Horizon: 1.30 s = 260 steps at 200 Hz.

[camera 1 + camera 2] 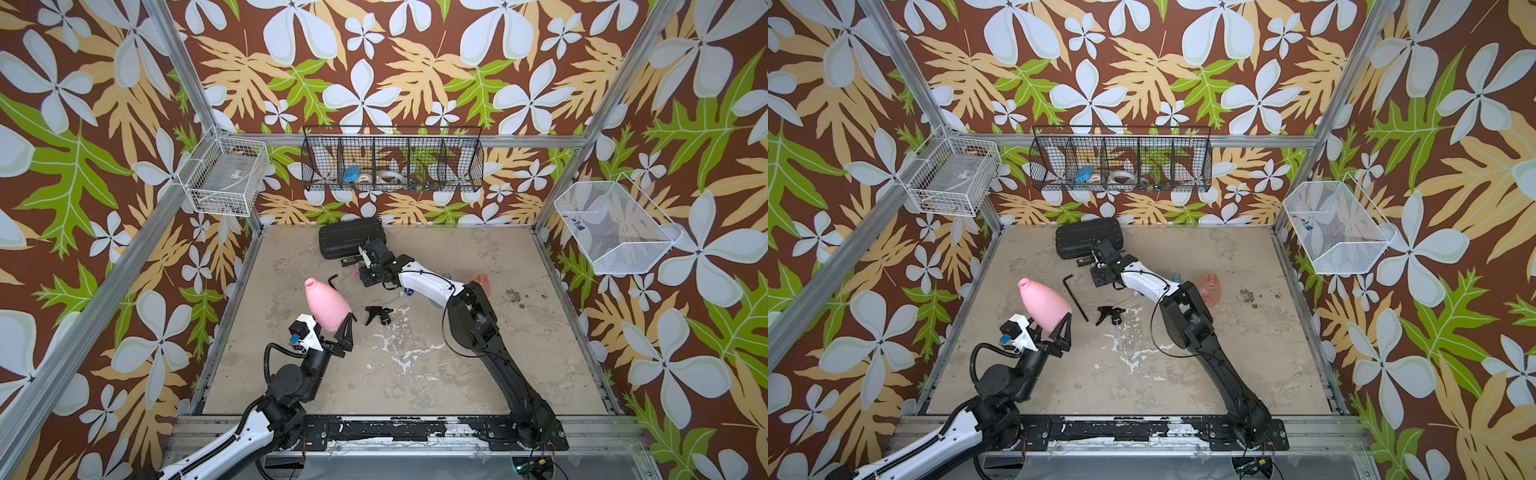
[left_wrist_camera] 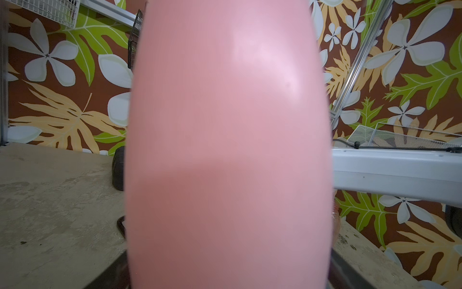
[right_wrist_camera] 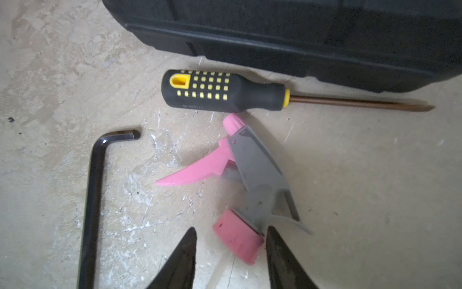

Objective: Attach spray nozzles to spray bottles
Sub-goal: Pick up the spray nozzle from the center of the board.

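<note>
1. In both top views, my left gripper [image 1: 337, 325] is closed on the wide base of the pink bottle [image 1: 326, 305]. The bottle looks lifted off the table [image 1: 415, 374] and is tilted, with its open neck aimed up toward the far left corner. My right gripper [image 1: 359, 274] reaches down at the far side, just in front of the black case [image 1: 349, 239]. The pink and grey nozzle [image 1: 353, 273] shows only as a pink sliver beneath it. The left arm is plainly the nearer one.
2. In the left wrist view, the bottle's smooth, opaque pink wall fills the middle of the frame. The jaws appear only as dark edges at its foot.
3. In the right wrist view, the nozzle lies flat on the table between the hex key [image 3: 92, 200] and the screwdriver [image 3: 225, 91].
   - Its long axis runs away from the gripper. The pink screw collar is nearest, the spray tip almost touches the screwdriver handle, and the trigger curves toward the hex key.
   - The jaws stand open astride the collar, one finger touching it and the other apart, so nothing is gripped.
   - I judge that closing here would take the collar.
</note>
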{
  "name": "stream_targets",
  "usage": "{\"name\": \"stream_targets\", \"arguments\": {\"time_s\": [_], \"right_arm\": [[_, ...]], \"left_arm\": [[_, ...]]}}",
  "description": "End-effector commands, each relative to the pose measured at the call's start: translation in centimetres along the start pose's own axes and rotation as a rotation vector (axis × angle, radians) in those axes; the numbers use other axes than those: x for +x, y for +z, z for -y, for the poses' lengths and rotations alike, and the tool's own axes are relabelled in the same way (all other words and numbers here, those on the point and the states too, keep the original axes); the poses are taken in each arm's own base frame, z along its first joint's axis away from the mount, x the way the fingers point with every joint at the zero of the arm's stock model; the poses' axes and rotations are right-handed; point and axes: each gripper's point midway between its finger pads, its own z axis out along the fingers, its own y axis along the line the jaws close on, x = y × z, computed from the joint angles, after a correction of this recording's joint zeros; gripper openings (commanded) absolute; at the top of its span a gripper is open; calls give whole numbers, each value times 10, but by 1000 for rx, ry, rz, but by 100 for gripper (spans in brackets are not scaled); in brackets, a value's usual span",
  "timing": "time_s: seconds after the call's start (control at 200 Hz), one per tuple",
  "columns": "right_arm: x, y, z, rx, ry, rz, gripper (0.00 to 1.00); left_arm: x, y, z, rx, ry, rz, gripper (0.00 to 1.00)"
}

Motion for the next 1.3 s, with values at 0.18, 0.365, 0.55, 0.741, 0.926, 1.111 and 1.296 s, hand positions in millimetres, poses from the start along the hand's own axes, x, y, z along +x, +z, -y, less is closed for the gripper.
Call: {"name": "stream_targets", "arguments": {"time_s": [0.18, 0.365, 0.55, 0.741, 0.926, 1.111, 1.296], "right_arm": [[-2, 10, 2, 6, 28, 10, 46], [0, 18, 0, 0, 69, 6, 48], [3, 23, 7, 37, 90, 4, 45], [1, 14, 7, 37, 84, 7, 32], [-8, -12, 4, 25, 74, 30, 23], [-31, -68, 2, 16, 68, 126, 21], [-72, -162, 6, 30, 56, 331, 20]], "left_arm": [[27, -8, -13, -17, 32, -36, 77], [26, -8, -12, -14, 27, -30, 77], [30, -8, -12, -11, 30, -46, 77], [31, -9, -12, -10, 28, -46, 77], [31, -9, -13, -12, 37, -47, 77], [32, -9, -11, -3, 33, -50, 77], [32, -7, 2, 62, 35, -58, 77]]}}
